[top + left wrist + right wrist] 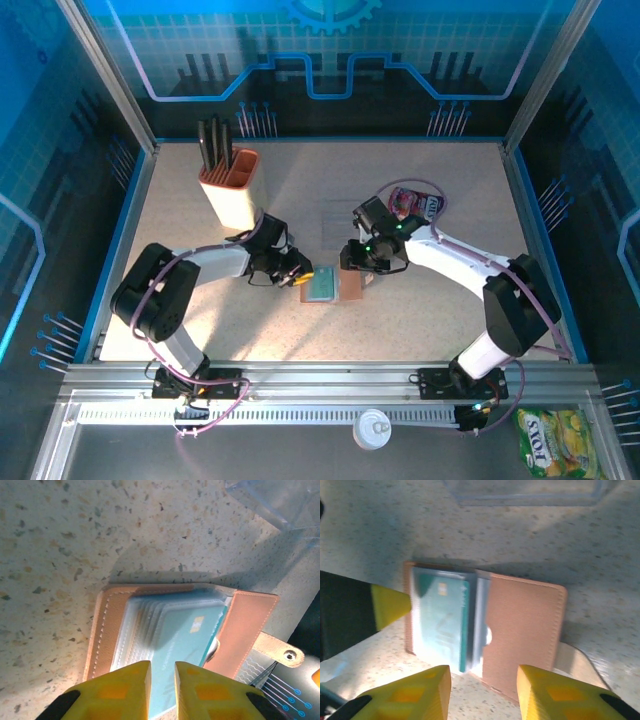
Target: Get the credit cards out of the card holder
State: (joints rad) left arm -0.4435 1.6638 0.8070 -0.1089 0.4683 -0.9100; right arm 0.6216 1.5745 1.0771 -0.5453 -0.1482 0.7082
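The brown card holder (352, 287) lies open and flat at mid-table, with a teal credit card (322, 286) on top of its clear sleeves. My left gripper (303, 276) is at its left edge. In the left wrist view its yellow fingers (120, 690) stand a narrow gap apart over the near end of the teal card (185, 635); the holder's brown flap (240, 625) lies to the right. My right gripper (484, 687) hangs open above the holder's (525, 625) far edge, gripping nothing. The card (442, 620) lies left of the flap.
An orange-and-cream knife block (230, 185) stands at the back left. A purple-pink snack pouch (412, 203) lies behind the right arm. A clear plastic case (525, 492) rests just beyond the holder. A yellow pouch (555, 440) and white lid (373, 428) sit off the table's front.
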